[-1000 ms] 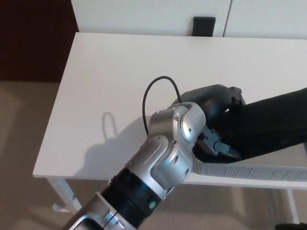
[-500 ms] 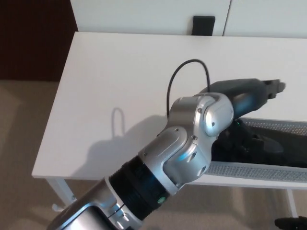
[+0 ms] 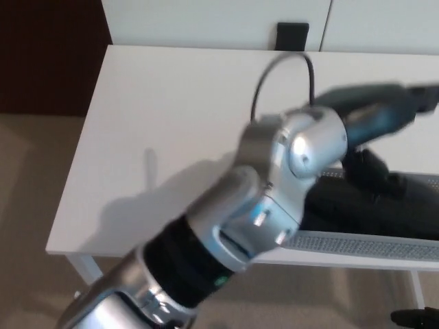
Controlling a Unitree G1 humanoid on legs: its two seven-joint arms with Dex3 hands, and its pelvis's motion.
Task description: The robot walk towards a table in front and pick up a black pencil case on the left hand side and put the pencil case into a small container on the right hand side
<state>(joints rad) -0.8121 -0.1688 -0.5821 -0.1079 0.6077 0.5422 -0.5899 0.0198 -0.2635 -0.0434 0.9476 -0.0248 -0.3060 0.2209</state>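
Left hand (image 3: pixel 394 110) has lifted up and away from the container (image 3: pixel 363 245), blurred, fingers unreadable. Pencil case (image 3: pixel 374 205) now lies inside the container on the table (image 3: pixel 158 123); drop looks done.

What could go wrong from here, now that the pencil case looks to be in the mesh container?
1. The black pencil case lies in the grey mesh container close under the left arm; a low swing of the silver wrist could catch it or push the container.
2. The thin black cable loop stands off the wrist and might snag.
3. The left hand is blurred, so its state is uncertain.
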